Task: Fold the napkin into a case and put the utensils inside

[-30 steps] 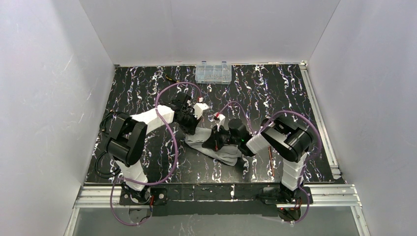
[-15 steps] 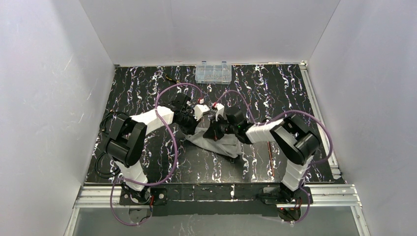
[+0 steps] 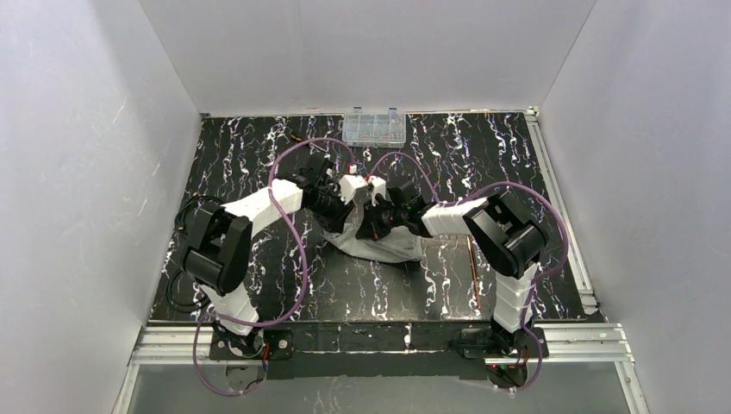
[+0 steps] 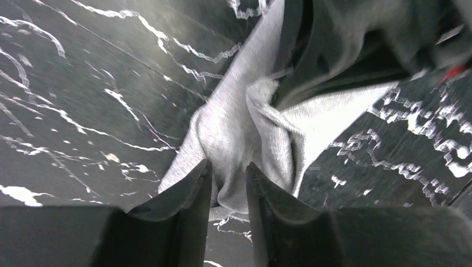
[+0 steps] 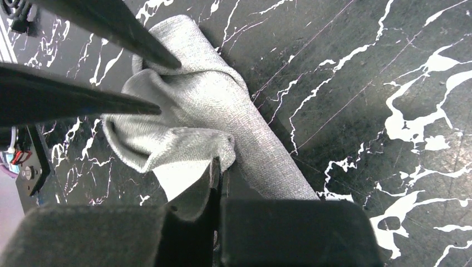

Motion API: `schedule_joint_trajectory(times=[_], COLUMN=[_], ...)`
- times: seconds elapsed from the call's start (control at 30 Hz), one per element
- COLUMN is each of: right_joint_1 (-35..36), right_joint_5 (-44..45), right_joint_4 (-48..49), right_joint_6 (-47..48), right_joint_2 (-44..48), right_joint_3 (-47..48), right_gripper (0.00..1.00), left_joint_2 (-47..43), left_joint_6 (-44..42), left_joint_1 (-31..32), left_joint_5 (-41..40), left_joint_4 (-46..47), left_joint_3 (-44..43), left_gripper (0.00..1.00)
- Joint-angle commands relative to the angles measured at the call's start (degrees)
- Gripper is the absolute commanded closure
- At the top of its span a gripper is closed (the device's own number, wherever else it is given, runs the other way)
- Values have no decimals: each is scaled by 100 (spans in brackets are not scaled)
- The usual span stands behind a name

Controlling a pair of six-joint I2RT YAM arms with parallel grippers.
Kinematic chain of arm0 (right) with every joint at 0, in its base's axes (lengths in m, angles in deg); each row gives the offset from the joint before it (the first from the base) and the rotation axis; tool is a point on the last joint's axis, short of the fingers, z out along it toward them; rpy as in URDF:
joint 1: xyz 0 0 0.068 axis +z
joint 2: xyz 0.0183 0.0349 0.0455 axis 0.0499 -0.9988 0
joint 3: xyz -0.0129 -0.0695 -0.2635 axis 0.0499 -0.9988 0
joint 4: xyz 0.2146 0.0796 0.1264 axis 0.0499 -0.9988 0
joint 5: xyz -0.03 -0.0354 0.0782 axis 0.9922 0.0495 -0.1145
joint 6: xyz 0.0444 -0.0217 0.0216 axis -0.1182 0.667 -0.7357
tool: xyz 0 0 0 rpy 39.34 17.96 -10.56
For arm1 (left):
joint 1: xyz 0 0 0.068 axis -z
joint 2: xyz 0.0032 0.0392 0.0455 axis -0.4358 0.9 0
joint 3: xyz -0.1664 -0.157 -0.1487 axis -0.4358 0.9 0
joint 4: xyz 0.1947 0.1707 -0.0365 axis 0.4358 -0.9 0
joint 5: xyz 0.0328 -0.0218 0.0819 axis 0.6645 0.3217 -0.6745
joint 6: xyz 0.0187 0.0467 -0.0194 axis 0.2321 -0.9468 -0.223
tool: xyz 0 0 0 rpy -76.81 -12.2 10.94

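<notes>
The napkin lies as a crumpled, partly rolled grey bundle in the middle of the table. My left gripper is partly open over a bunched fold at its far left end, and the cloth sits between the fingertips in the left wrist view. My right gripper is shut on a thin cloth edge right beside it, as the right wrist view shows. The left fingers cross that view's top left. The utensils lie as thin copper rods on the table to the right, apart from the cloth.
A clear plastic compartment box stands at the far edge, with a small screwdriver to its left. Purple cables loop over both arms. White walls enclose the black marbled table.
Both grippers have moved toward the far side and closer together. The right one moved most, dragging the napkin's near part away from the front edge.
</notes>
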Motion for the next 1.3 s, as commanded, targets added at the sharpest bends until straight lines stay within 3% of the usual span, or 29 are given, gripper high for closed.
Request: schedule_joint_trajectory(times=[0.0, 0.1, 0.4, 0.87, 1.27], right_joint_1=[-14, 3, 599, 1284, 1606], right_joint_5=[264, 519, 1569, 2892, 2804], right_joint_4=[-372, 13, 1251, 847, 1009], right_joint_6=[113, -38, -265, -132, -360], right_joint_2=[12, 259, 863, 1522, 1594], right_joint_3=[-410, -744, -1549, -1655, -1892], right_gripper=[99, 99, 99, 99, 99], left_joint_2=[-429, -434, -436, -445, -248], left_joint_6=[373, 512, 624, 484, 53], left_joint_1=[-108, -172, -177, -74, 177], left_joint_5=[106, 37, 217, 578, 401], left_joint_4=[-395, -500, -511, -808, -1057], left_joint_3=[-590, -639, -101, 33, 284], left_gripper=[65, 63, 73, 85, 88])
